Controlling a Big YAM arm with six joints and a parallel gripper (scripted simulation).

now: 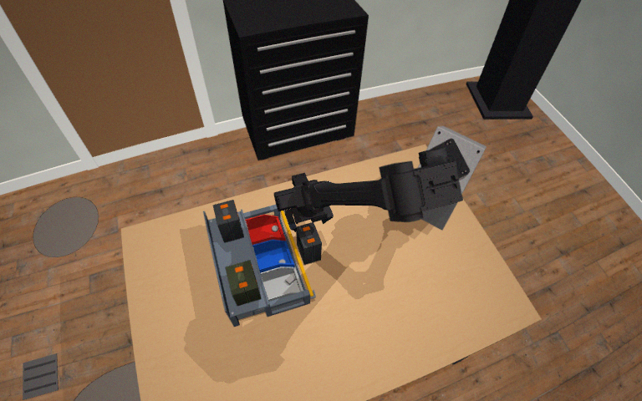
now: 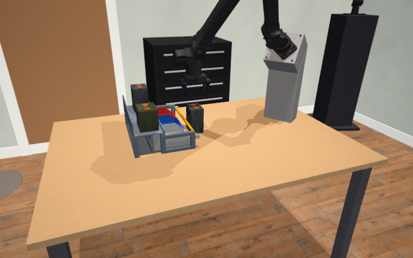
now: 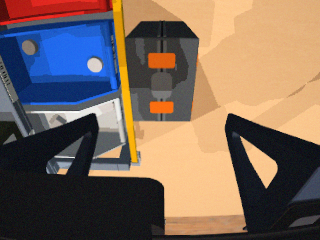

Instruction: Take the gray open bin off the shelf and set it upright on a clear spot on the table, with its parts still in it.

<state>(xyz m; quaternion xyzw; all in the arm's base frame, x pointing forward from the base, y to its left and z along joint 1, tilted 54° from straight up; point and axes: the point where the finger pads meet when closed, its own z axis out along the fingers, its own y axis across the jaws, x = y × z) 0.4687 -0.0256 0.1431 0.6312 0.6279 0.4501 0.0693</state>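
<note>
The gray open bin [image 1: 282,283] [image 2: 173,130] [image 3: 79,115] sits at the near end of the lower tier of a gray shelf [image 1: 215,257] [image 2: 130,121], behind a yellow rail [image 3: 123,60]. A small part lies in it. A blue bin [image 1: 272,255] [image 2: 169,120] [image 3: 60,60] and a red bin [image 1: 262,228] [image 2: 164,111] stand beside it on the same tier. My gripper [image 1: 308,220] [image 2: 194,88] [image 3: 161,120] is open and empty. It hangs above a dark case [image 1: 308,243] [image 2: 194,116] [image 3: 162,70] that stands on the table [image 1: 425,283] right beside the shelf's rail.
A dark case [image 1: 227,220] [image 2: 139,92] and an olive case [image 1: 242,281] [image 2: 146,116] stand on the shelf's upper tier. The arm's gray pedestal [image 2: 283,79] stands at the table's back right. A black drawer cabinet [image 1: 303,70] stands behind the table.
</note>
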